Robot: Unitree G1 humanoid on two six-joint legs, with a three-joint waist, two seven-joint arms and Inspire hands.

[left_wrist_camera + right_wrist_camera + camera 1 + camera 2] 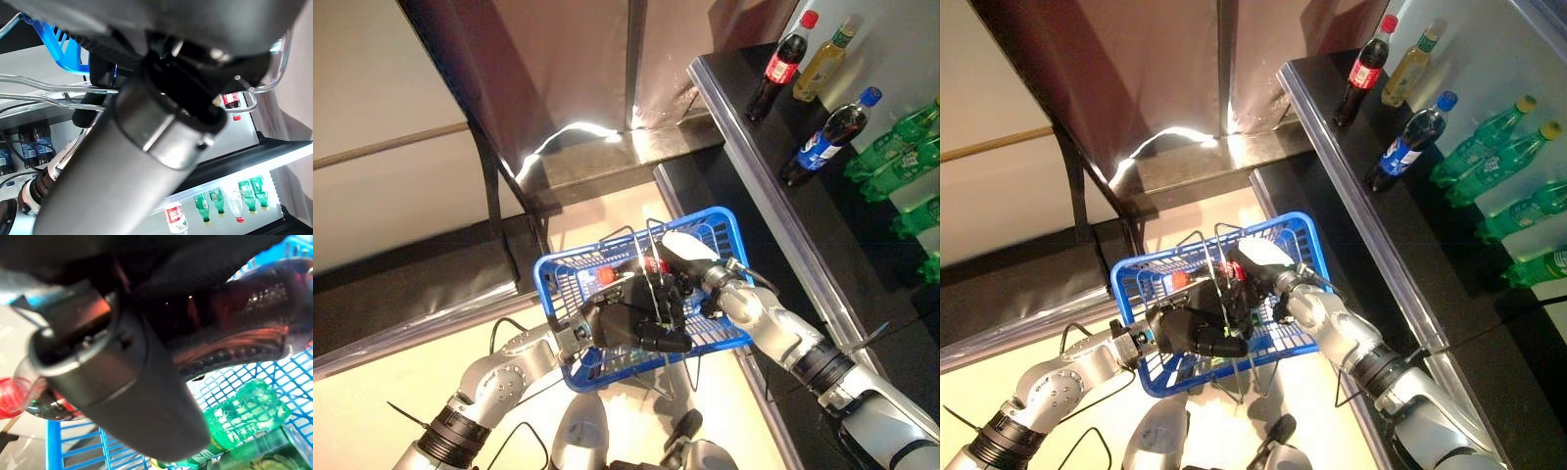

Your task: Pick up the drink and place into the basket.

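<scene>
A blue plastic basket (570, 269) hangs in front of me by its wire handles (651, 250). My left hand (631, 325) is shut round those handles from below. The drink is a dark cola bottle (234, 323) with a red cap (604, 275) and a red label (656, 264). It lies on its side over the inside of the basket, with my right hand (690, 257) shut on it. A green bottle (239, 418) lies on the basket's mesh floor under the cola bottle.
A dark shelf (754, 147) with a metal edge runs along the right. A cola bottle (781, 67), a yellow drink (824, 59), a blue-capped bottle (827, 137) and several green bottles (901, 147) stand there. A dark panel (509, 98) rises at the back left.
</scene>
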